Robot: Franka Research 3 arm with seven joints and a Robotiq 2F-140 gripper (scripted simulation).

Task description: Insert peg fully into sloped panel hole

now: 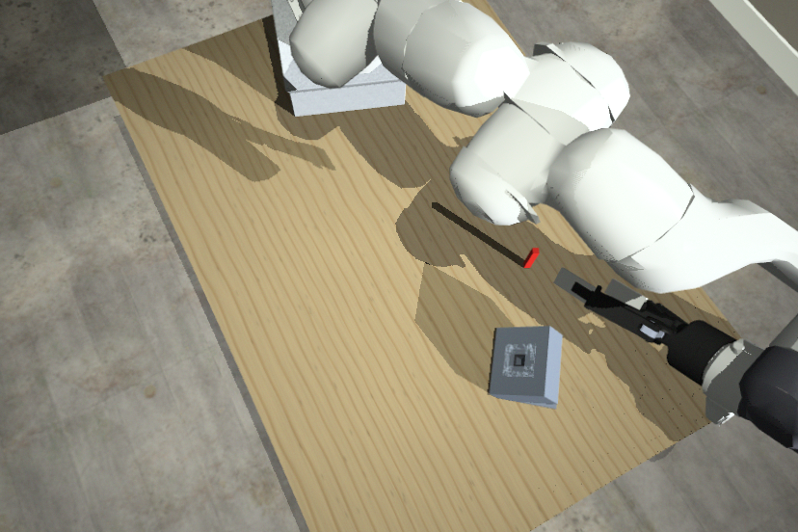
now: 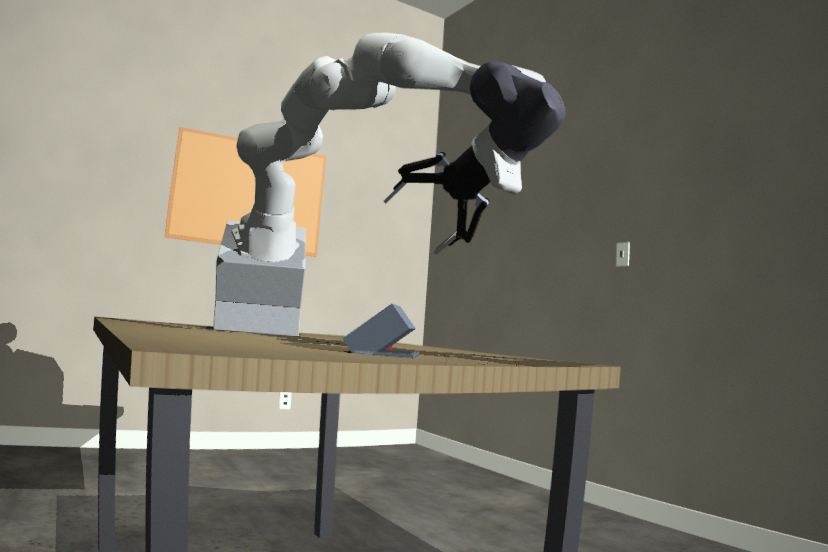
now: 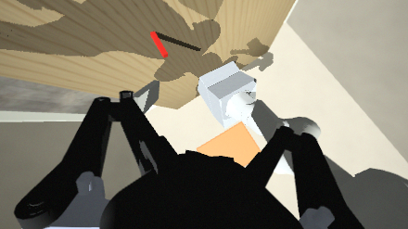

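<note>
The peg (image 1: 481,231) is a short red stick (image 1: 531,256). It stands upright on the wooden table, in the arm's shadow. It also shows in the wrist view (image 3: 176,43). The sloped panel (image 1: 525,365) is a grey block with a small square hole (image 1: 518,359) in its tilted face, a little in front of the peg. In the side view the panel (image 2: 379,328) rises at a slant from the table. My gripper (image 1: 591,287) (image 2: 415,222) is open and empty. It hangs high above the table, over the area beside the peg.
The arm's grey pedestal (image 1: 343,88) (image 2: 259,292) stands at the table's far end. The arm's white links overhang the table's right side. An orange panel (image 2: 200,188) hangs on the wall behind. The table edge runs well away to the panel's right.
</note>
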